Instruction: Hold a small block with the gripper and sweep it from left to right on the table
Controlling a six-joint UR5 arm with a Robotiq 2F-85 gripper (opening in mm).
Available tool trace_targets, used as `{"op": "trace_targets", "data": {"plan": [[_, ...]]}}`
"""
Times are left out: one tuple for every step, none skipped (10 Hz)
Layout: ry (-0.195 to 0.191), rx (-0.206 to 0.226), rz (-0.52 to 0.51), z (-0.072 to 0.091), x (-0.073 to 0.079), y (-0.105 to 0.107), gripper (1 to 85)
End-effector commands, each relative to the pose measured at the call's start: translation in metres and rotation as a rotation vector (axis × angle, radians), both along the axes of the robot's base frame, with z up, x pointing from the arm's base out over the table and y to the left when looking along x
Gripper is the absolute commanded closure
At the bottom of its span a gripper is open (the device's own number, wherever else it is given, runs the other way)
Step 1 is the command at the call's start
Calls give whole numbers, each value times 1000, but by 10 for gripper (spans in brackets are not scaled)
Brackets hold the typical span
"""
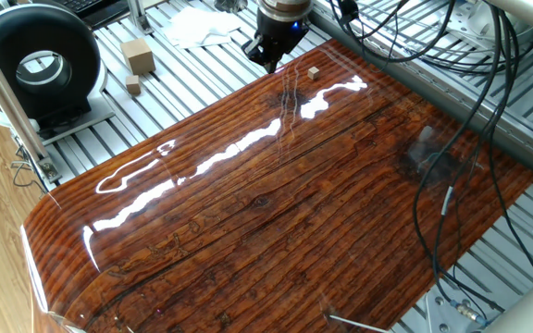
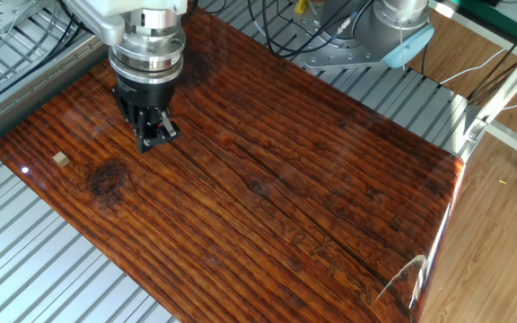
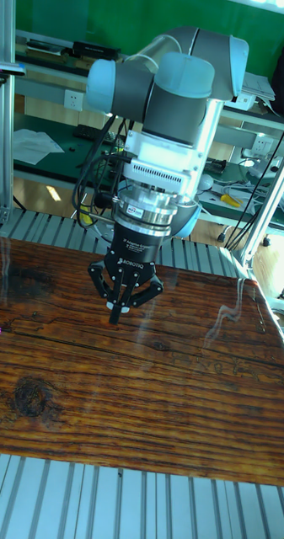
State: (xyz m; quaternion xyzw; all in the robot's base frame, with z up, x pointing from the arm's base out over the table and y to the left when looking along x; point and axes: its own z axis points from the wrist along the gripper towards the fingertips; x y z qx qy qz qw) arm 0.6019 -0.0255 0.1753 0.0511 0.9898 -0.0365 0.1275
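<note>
Glossy table (image 2: pixel 312 206) on slatted base (image 2: pixel 52 260); small block (image 2: pixel 60 159) apart; pincer (image 2: pixel 153 137) clenched, empty.

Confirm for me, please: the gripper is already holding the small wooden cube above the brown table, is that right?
Not quite. The gripper is above the brown table but holds nothing: the small wooden cube lies on the board apart from it, as the other fixed view shows.

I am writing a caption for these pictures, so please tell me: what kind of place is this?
Most likely a robotics lab or workshop: a robot arm with a black claw hangs over a wooden table on a slatted aluminium base, with loose cables.
</note>
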Motion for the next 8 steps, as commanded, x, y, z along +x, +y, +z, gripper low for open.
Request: {"op": "trace_targets", "data": {"plan": [[15,-14,19,-3,-4,-4,847],[19,-9,26,-3,-5,-1,847],[22,-4,30,-2,-5,2,847],[27,-7,34,-1,-6,3,847],[26,-9,37,-1,-6,2,847],[28,-8,40,-2,-6,3,847],[25,-10,42,-1,-5,2,847],[19,-6,48,-1,-4,4,847]]}}
